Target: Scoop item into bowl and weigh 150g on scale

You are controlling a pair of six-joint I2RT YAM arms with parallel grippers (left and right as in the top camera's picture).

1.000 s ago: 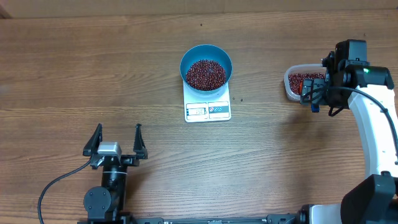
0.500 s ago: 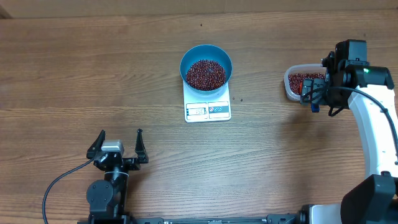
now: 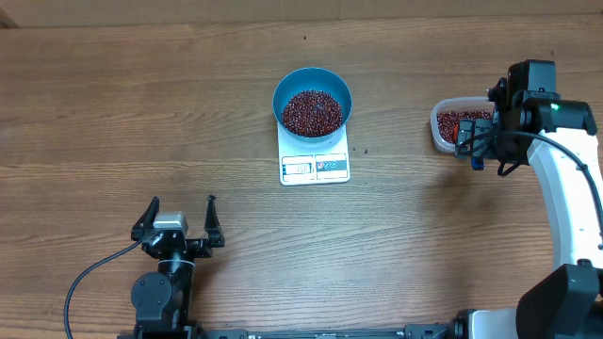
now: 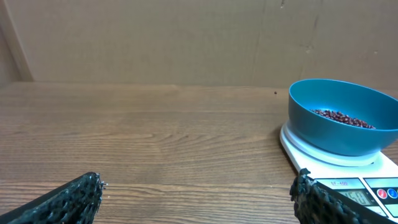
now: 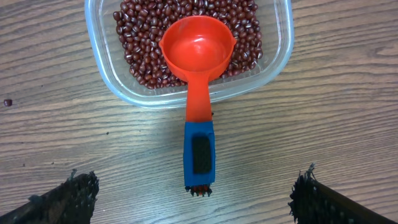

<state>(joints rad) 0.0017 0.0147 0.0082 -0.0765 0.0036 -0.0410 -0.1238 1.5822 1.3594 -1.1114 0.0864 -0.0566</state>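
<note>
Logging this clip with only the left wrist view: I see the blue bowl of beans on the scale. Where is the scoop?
Observer: The red scoop sits empty, its cup on the beans in the clear tub, its handle sticking out over the rim.
Operator: Is it held?
Observer: No. The right gripper is open, with a finger well clear on either side of the handle.
Operator: Any spills?
Observer: One stray bean lies on the table outside the tub.

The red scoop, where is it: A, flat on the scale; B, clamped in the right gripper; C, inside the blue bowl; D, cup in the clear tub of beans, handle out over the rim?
D: the right wrist view shows the red scoop with its cup on the beans in the clear tub, handle reaching over the rim.
</note>
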